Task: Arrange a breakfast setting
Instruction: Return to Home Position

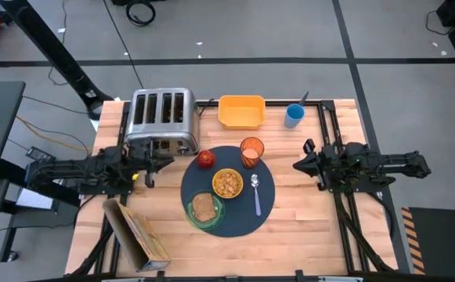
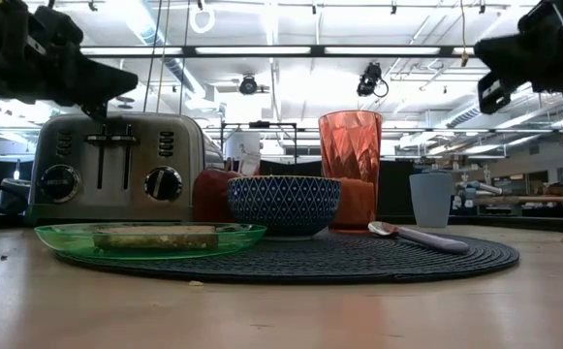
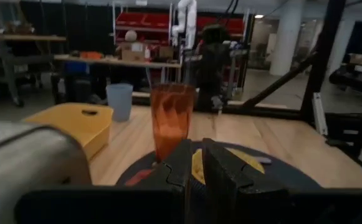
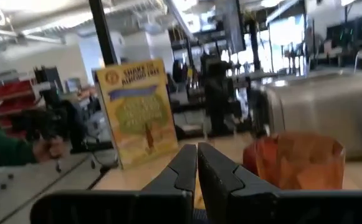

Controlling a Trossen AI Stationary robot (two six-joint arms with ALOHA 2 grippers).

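The dark blue-grey round mat [image 1: 239, 222] lies at the table's middle. On it stand the small bowl [image 1: 227, 183], holding yellow cereal and blue-patterned outside [image 2: 284, 204], and the green plate [image 1: 214, 218] with the brown toast slice [image 1: 204, 207]. The red apple [image 1: 205, 159], the orange cup [image 1: 251, 150] and the lilac-handled spoon [image 1: 256, 192] are on it too. My left gripper [image 1: 164, 159] hangs slightly open and empty left of the apple, in front of the toaster. My right gripper [image 1: 297, 165] hangs shut and empty right of the cup.
A silver four-slot toaster [image 1: 162, 119] stands at the far left. A yellow rectangular tub [image 1: 241, 111] and a blue cup [image 1: 294, 115] stand at the far edge. A cereal box [image 1: 137, 235] stands at the near left. A person's hand and green sleeve [image 4: 6, 149] show beyond the table.
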